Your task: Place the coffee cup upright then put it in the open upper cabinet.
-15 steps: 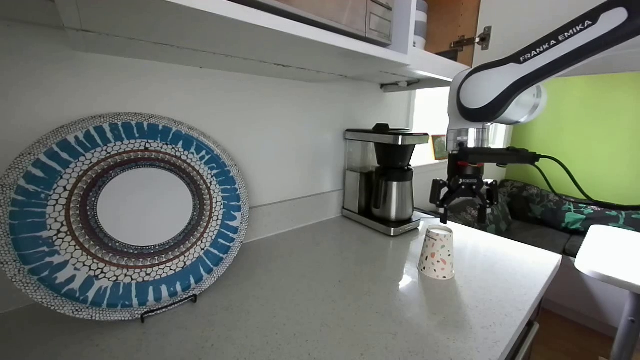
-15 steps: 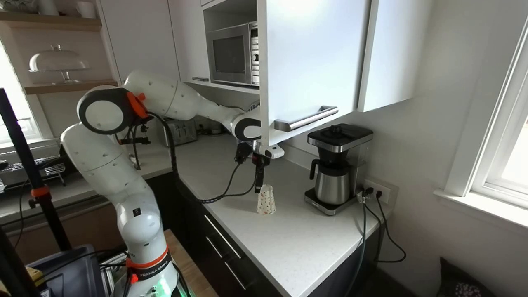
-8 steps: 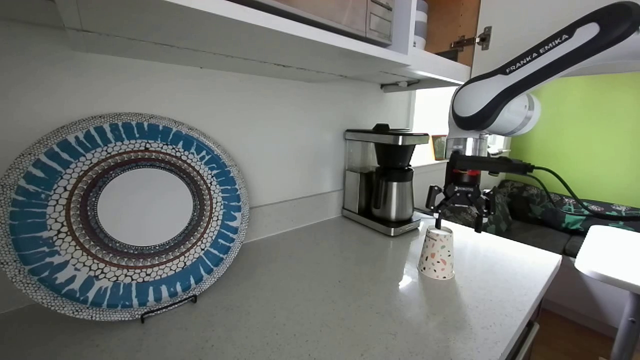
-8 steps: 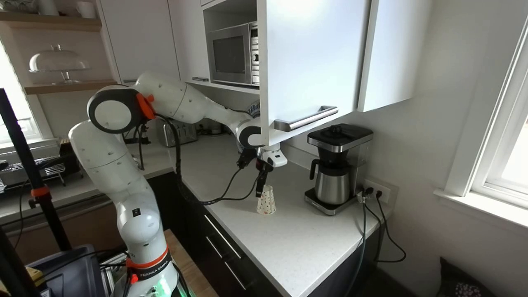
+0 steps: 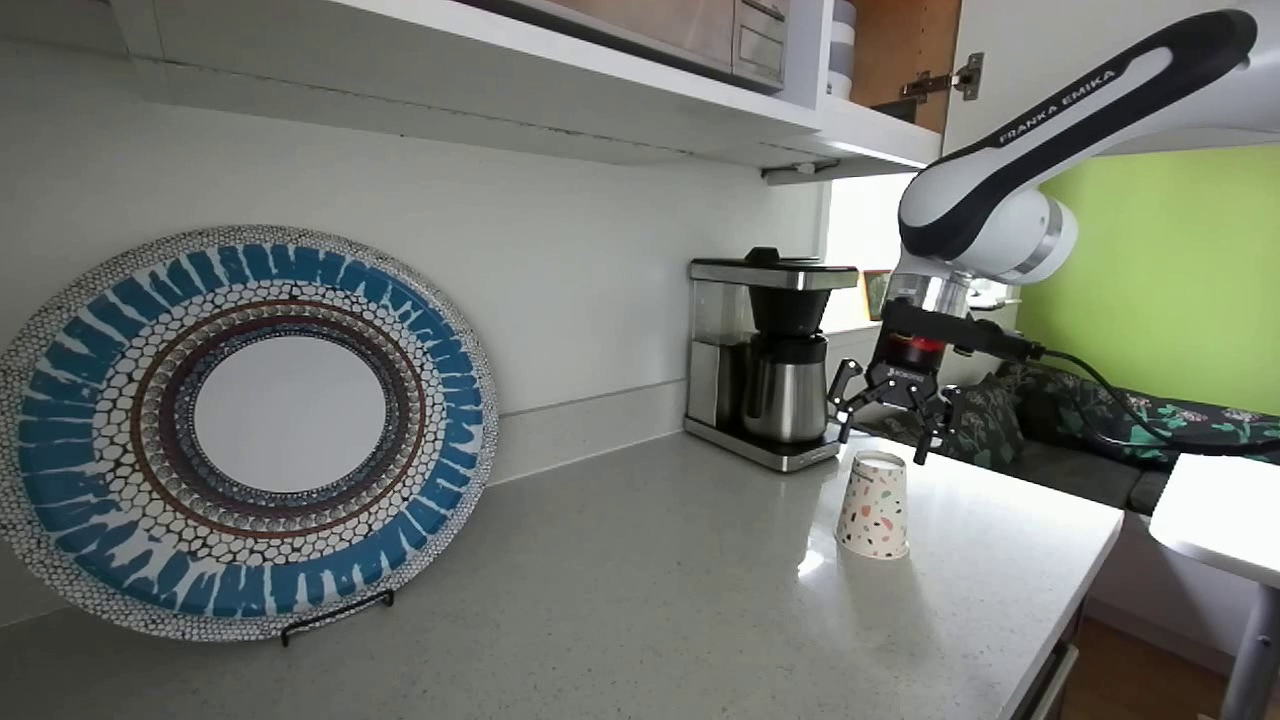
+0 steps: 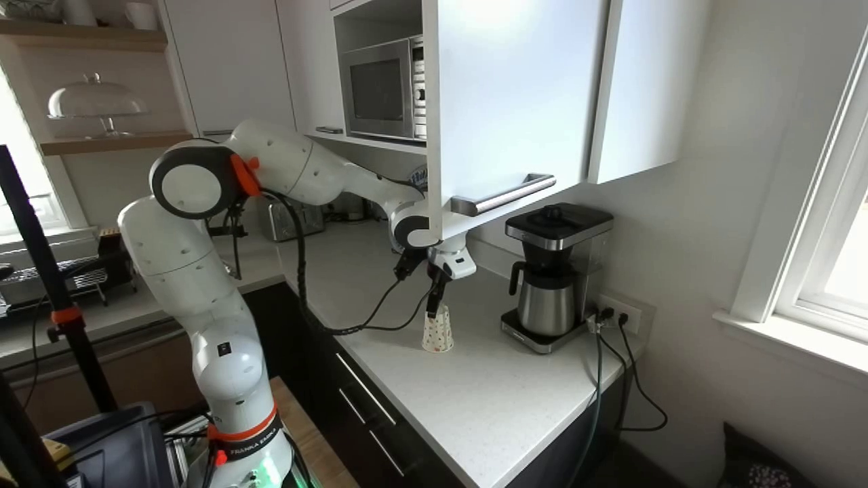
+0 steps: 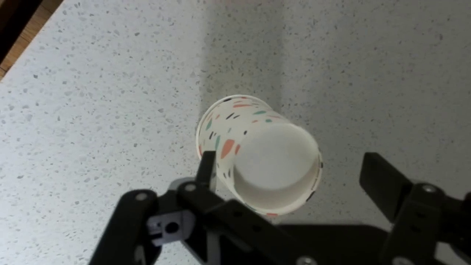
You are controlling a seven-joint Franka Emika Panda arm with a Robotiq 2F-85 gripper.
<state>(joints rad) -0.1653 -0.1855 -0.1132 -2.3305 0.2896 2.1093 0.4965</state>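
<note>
As we look in an exterior view, we find the coffee cup (image 5: 873, 512) upside down on the counter (image 5: 620, 600), its narrow bottom up, with the open upper cabinet (image 5: 868, 127) well above. The gripper (image 5: 883, 446) hangs tilted by the cup's top, its jaws parted, grasping nothing. We can read FRANKA EMIKA along the robot arm (image 5: 1047, 140); lettering on the gripper is too small for us to make out. In an exterior view, the cabinet's door (image 6: 522, 102) stands out in front of the arm, hiding part of it; we judge that a careless lift could knock arm or cup against it. FRANKA EMIKA shows on the robot's base (image 6: 247, 444) too, while marks on the coffee maker (image 6: 556, 281) are unreadable. In the wrist view, the cup sits between the spread fingers (image 7: 383, 184), nearer the one on the left of the frame, which overlaps its wall; we cannot tell whether they touch. Closing off-centre, we think, could shove or tip the cup; its upward taper could let the fingers slip off, and squeezing hard might dent what looks like paper. The cup carries coloured flecks and no writing we can see.
</note>
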